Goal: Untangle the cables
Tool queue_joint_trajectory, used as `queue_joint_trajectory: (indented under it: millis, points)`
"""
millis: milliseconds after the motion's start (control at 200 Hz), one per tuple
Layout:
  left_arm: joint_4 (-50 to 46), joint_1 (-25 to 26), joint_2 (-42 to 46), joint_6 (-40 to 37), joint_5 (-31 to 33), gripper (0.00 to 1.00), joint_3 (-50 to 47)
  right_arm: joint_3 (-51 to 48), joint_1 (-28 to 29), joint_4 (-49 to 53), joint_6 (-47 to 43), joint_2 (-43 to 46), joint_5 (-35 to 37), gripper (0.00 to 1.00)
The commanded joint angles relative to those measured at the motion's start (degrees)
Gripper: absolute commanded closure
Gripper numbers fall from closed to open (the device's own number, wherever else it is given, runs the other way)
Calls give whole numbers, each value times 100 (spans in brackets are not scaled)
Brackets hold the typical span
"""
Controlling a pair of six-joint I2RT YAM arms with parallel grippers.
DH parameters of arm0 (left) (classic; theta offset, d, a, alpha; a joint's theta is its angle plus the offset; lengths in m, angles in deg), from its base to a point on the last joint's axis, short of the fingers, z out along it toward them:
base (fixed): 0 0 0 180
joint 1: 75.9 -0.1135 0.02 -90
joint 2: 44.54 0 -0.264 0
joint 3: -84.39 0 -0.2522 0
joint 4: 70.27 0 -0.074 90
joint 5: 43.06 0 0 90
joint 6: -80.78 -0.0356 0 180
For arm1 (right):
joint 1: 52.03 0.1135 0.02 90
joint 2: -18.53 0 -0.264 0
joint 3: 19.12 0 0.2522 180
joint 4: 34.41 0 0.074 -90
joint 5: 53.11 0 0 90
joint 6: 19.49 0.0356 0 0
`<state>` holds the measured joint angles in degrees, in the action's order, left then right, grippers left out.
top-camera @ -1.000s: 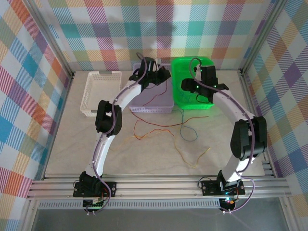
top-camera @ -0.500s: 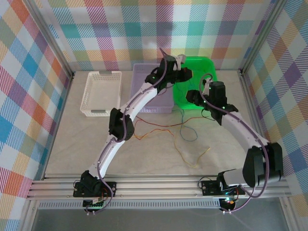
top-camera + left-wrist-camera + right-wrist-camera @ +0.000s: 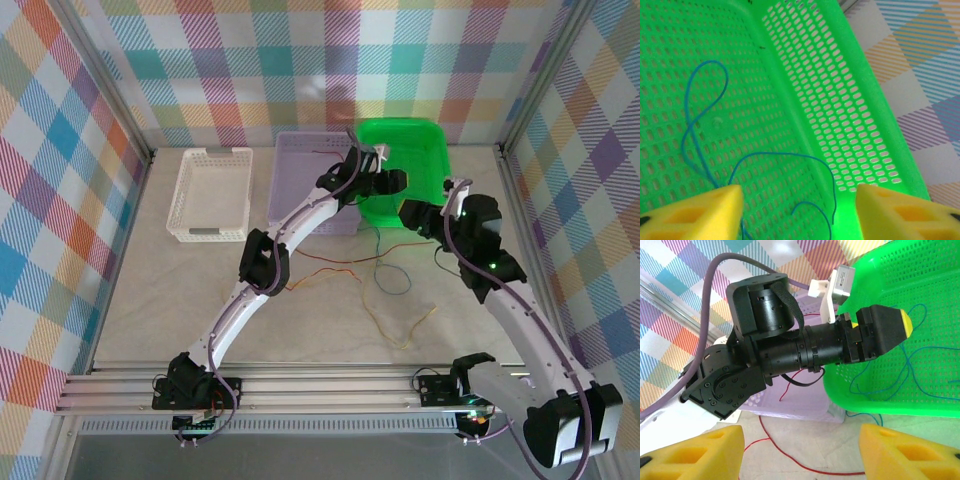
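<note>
My left gripper [image 3: 393,181] hangs over the green basket [image 3: 440,150] with its jaws wide open. In the left wrist view a thin blue cable [image 3: 705,115] lies loose on the green basket floor [image 3: 790,60], between the yellow fingertips [image 3: 705,210] but not pinched. My right gripper [image 3: 408,215] hovers open just in front of that basket, above the table, holding nothing. On the table lie a red cable [image 3: 320,262], a blue loop [image 3: 392,280] and a yellow cable [image 3: 400,325]. The right wrist view shows the left gripper [image 3: 900,325], blue cable [image 3: 910,365] in the basket and red cable [image 3: 790,460] below.
A purple basket [image 3: 300,150] stands left of the green one, with a red wire end [image 3: 790,385] against its side. A white basket [image 3: 210,195] stands at the far left. The left arm [image 3: 265,262] stretches diagonally across the table's middle.
The left gripper swung right from the purple basket to over the green one and opened. The right arm swung outward to the right, its gripper drawing back to the basket's front.
</note>
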<state>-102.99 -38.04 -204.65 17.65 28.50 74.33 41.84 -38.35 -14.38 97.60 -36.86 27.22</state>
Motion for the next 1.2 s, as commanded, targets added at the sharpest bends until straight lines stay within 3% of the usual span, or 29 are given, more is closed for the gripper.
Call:
queue_joint_trajectory:
  millis: [0,190,345,515,760,955,1195]
  points:
    - [78,99,512,-131,75,16,218,-156,13,373,92,152,24,37]
    - [48,194,1037,-187,135,0,214,-203,13,551,112,353,88,35]
    - [-534,160,1702,-236,639,0,194,-230,13,970,107,158,88,33]
    - [-1089,72,2646,-332,807,0,-314,-728,156,725,366,-367,-540,33]
    - [-250,71,5175,-434,1204,0,-4028,-1168,903,-194,629,-1452,-277,33]
    - [-294,115,6666,-437,1400,0,-5952,-1157,1014,-982,736,-2591,-233,36]
    - [-294,177,7959,-376,1527,0,-7975,-1091,1050,-1534,809,-3063,11,42]
